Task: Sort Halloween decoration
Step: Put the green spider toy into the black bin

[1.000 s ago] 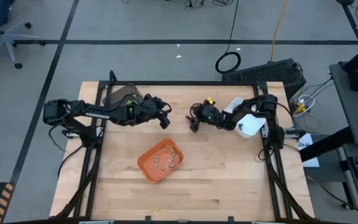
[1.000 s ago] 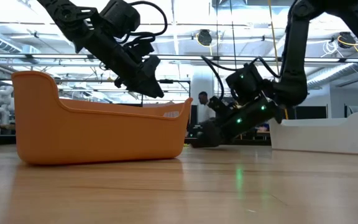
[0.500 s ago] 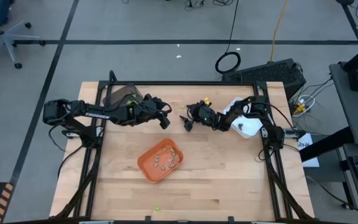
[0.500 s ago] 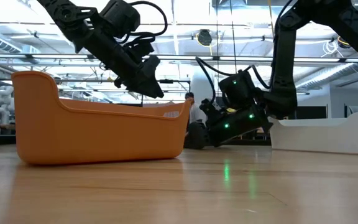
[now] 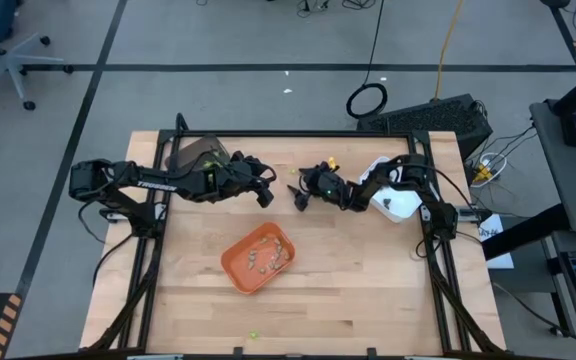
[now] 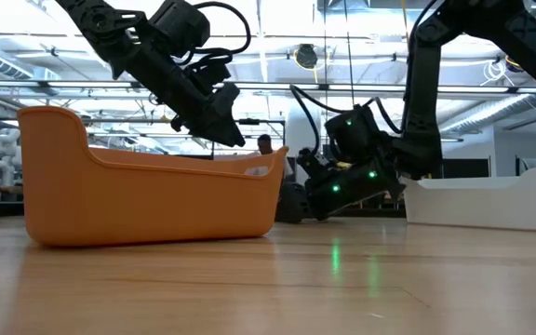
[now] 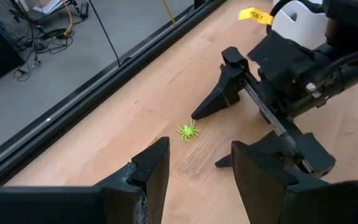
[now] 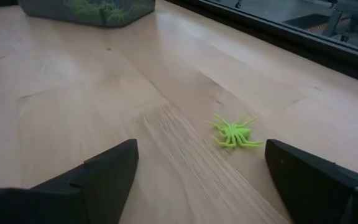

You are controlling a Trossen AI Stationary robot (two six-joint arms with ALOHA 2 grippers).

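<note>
Here the right gripper (image 5: 299, 195) sits low on the table (image 5: 368, 290) near its far edge, fingers spread wide with both tips down at the wood. A lime-green spider (image 7: 188, 130) lies flat on the table just ahead of those fingers, between their lines but touching neither; in the right wrist view the spider (image 8: 234, 134) shows closer to one finger than the other. The left gripper (image 5: 266, 187) hangs above the table just beside the right one, tilted down toward the same spot, its fingers (image 7: 146, 169) partly apart and holding nothing. Behind the left arm, at the far left corner, a grey tray (image 5: 194, 153) holds more green pieces (image 8: 98, 7). An orange tray (image 5: 238, 268) stands nearer the table's middle with small tan and dark pieces (image 5: 265, 256) in it. A white tray (image 5: 400, 206) sits at the right side under the right arm. One green piece (image 5: 253, 334) lies alone near the front edge.
</note>
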